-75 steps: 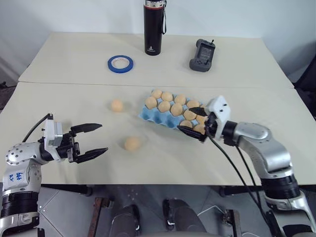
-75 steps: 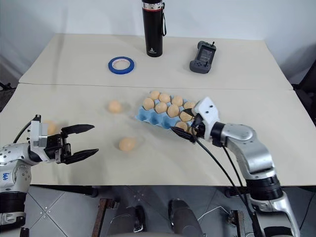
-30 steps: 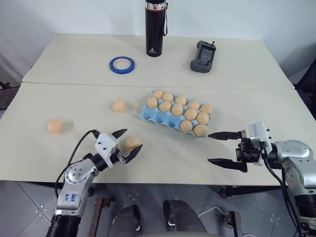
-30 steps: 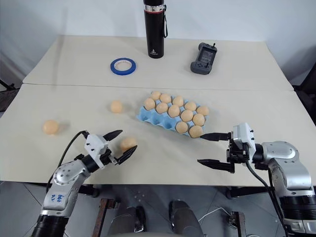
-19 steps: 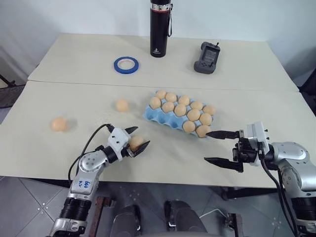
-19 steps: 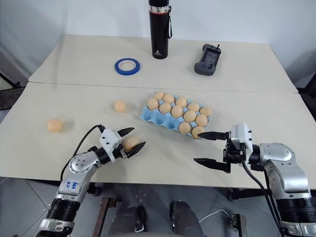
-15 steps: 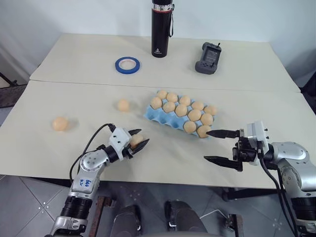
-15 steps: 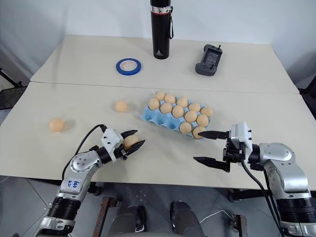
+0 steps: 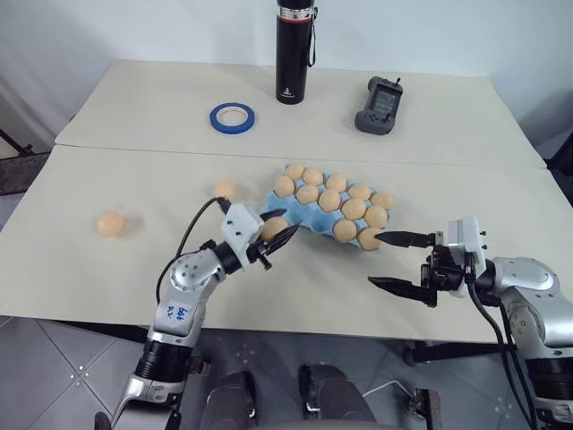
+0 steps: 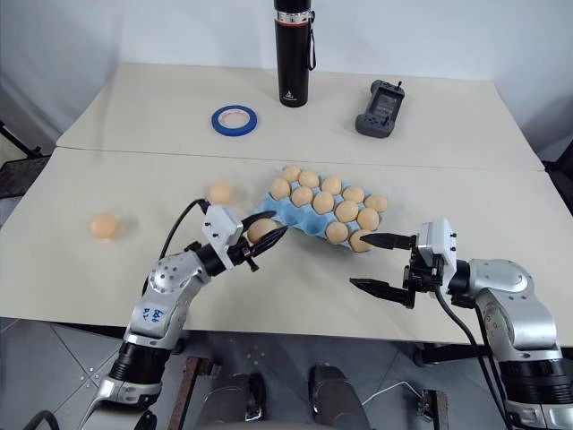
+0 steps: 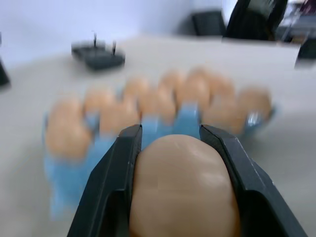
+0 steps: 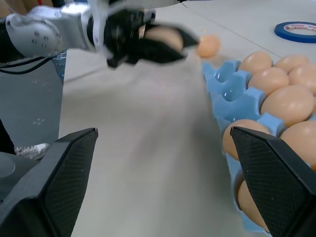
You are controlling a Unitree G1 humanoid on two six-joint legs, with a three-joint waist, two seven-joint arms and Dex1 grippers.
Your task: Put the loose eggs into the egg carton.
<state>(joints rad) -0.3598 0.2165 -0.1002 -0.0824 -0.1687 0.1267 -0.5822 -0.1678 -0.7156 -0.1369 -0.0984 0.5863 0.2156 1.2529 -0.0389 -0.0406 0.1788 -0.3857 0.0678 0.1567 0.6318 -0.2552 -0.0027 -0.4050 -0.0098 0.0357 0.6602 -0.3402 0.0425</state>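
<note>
My left gripper (image 9: pixel 281 229) is shut on a pale orange egg (image 10: pixel 260 230), held above the table just beside the near left corner of the egg carton (image 9: pixel 313 220). The left wrist view has that egg (image 11: pixel 182 190) clamped between both fingers, the light blue carton (image 11: pixel 66 180) lying beyond it. Several eggs sit in the carton's wells. Two loose eggs rest on the table: one (image 9: pixel 110 223) far to the left, one (image 9: pixel 224 189) just left of the carton. To the carton's right, my right gripper (image 9: pixel 377 261) stands open and empty.
A black bottle (image 9: pixel 294 49), a blue tape ring (image 9: pixel 232 116) and a dark handheld controller (image 9: pixel 377 92) stand on the far half of the table. A seam runs across the table behind the carton.
My left gripper shut on the egg near the front edge, lifted it and carried it right, up to the carton's corner. The right gripper moved away from the carton, open.
</note>
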